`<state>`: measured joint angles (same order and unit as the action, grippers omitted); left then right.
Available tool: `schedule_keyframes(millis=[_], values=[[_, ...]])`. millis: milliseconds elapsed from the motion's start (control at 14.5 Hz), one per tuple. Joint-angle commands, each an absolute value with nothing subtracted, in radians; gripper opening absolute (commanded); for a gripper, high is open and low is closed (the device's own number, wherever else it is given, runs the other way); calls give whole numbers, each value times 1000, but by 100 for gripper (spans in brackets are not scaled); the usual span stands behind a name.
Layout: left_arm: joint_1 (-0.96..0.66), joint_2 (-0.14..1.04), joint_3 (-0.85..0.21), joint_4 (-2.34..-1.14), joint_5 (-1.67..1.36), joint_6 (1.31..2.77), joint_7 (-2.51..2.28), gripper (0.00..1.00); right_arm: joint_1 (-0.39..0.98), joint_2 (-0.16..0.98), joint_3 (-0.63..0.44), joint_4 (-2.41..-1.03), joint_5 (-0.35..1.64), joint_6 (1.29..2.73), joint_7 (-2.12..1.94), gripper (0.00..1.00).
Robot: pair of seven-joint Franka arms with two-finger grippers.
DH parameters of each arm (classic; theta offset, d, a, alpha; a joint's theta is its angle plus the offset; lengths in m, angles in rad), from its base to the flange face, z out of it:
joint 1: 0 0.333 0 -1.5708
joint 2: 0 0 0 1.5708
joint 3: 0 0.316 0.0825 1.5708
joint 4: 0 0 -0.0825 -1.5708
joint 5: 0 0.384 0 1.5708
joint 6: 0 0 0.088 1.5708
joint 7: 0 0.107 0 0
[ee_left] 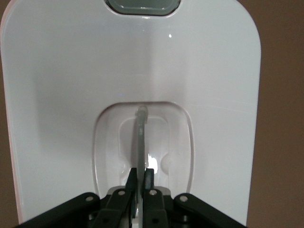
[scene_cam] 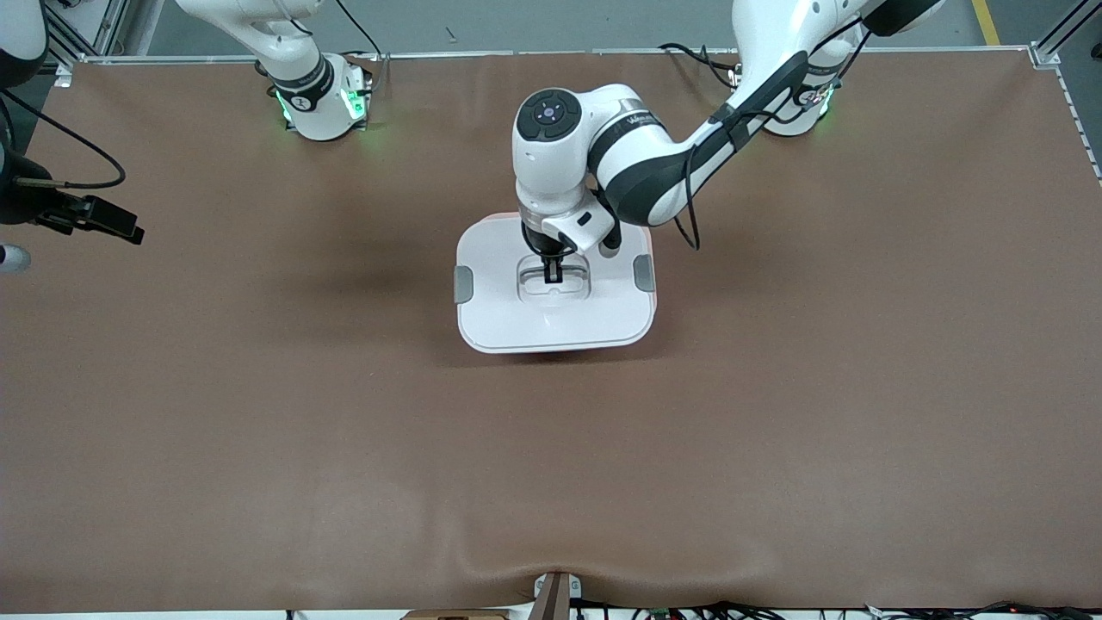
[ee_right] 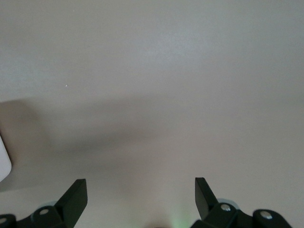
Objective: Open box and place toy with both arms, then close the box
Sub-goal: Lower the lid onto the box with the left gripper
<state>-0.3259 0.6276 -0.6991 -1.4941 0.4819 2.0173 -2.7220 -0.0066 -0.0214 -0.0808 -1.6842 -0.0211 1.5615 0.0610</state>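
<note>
The left gripper (scene_cam: 553,274) is clamped on the thin clear handle (ee_left: 141,142) recessed in the white lid (scene_cam: 516,319) of the box (scene_cam: 554,284) at table centre. Such a narrow pinch could slip, or an off-centre pull could tilt the lid. The right gripper (ee_right: 141,190), fingers apart, waits at nine o'clock over bare brown table (scene_cam: 258,413) with ample room.

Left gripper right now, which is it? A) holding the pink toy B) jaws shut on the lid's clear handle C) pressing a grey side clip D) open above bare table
B: in the left wrist view the left gripper has its jaws pinched on the clear handle in the lid recess; the front view agrees.
</note>
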Motion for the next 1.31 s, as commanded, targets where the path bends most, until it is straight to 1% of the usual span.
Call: schedule_keyframes(millis=[0,138,345,483,690,759,1034,1241], values=[[-327,592,-698,-1529,512,2010,-2758,0,-17,-25,-84,-1678,-29,1563,31,100],[-324,581,-698,-1537,512,2010,-2760,0,-17,-25,-84,-1678,-31,1572,29,100],[-314,532,-699,-1584,512,2010,-2767,0,-37,-25,-84,-1678,-20,1571,28,100],[-313,503,-699,-1608,512,2011,-2770,0,-49,-23,-86,-1678,38,1571,25,100],[-308,486,-699,-1611,518,2022,-2789,0,-54,-20,-83,-1675,51,1586,23,100],[-310,485,-701,-1629,520,2028,-2789,0,-54,-20,-81,-1671,49,1586,21,100],[-308,434,-706,-1736,549,2129,-2789,0,-45,-17,-83,-1654,45,1585,-6,100],[-307,417,-706,-1750,549,2158,-2790,0,-38,-18,-84,-1654,49,1586,-6,100]])
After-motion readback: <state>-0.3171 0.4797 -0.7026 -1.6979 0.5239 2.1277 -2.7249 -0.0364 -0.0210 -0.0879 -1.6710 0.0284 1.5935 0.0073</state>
